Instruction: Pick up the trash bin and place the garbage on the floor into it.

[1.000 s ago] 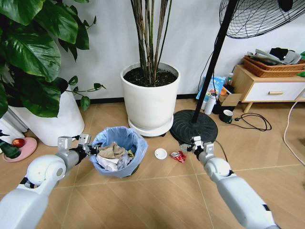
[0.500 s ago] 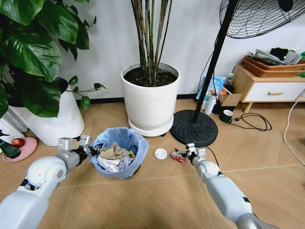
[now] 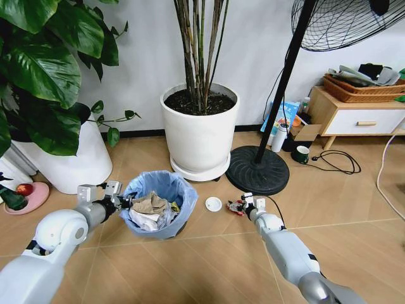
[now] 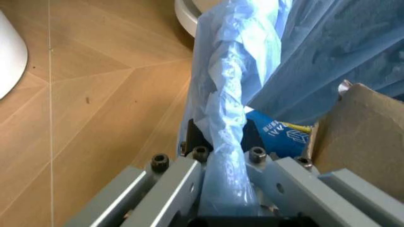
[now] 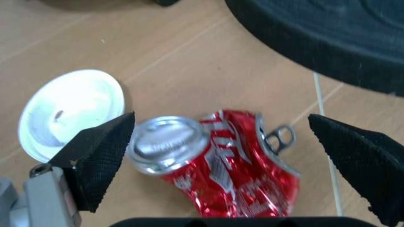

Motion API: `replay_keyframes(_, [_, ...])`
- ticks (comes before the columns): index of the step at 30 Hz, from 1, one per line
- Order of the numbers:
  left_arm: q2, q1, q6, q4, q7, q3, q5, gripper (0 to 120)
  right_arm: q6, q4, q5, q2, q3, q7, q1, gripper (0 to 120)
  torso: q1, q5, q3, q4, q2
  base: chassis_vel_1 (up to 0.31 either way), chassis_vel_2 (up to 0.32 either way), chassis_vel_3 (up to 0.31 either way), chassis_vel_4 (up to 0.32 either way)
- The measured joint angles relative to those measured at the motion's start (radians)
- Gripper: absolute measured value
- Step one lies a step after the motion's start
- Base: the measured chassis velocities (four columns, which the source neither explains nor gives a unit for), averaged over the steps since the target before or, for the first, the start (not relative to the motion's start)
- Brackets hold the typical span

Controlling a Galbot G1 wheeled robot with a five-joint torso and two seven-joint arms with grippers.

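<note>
- Left gripper [image 3: 116, 197]: fingers closed on the blue liner at the rim of the trash bin [image 3: 157, 184], which stands on the floor [image 3: 209, 253].
- Right gripper [image 5: 221, 156]: fingers spread wide, straddling a crushed red can [image 5: 215, 165] beside a white lid [image 5: 73, 111].

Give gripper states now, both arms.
Left gripper: shut on the trash bin rim.
Right gripper: open, straddling the crushed red can.

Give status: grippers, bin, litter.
Left gripper shut on bin rim, bag pinched. Right gripper open, straddling crushed red can on floor, not gripped. White lid beside the can; nothing blocking.
</note>
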Motion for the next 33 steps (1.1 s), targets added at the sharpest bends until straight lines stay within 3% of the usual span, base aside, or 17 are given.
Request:
replay_keyframes(9, [-0.002,0.003,0.000,-0.002,0.000,-0.001,0.001,0,0.017,-0.067,-0.051,0.028,0.033,-0.017,0.018,100,0.000,0.0000,0.000,0.0001,0.000,0.000,0.000,0.000,0.000])
replay_keyframes(12, [-0.002,0.003,0.000,-0.002,0.000,-0.003,0.001,0,0.025,-0.085,-0.063,0.034,0.045,-0.022,0.026,93,0.000,-0.0002,0.000,0.0001,0.000,0.000,0.000,0.000,0.000])
replay_keyframes(33, [0.003,0.000,0.000,0.000,0.000,-0.004,0.001,0,0.033,-0.100,-0.084,0.043,0.071,-0.035,0.019,14,0.000,-0.0003,0.000,-0.0001,0.000,0.000,0.000,0.000,0.000])
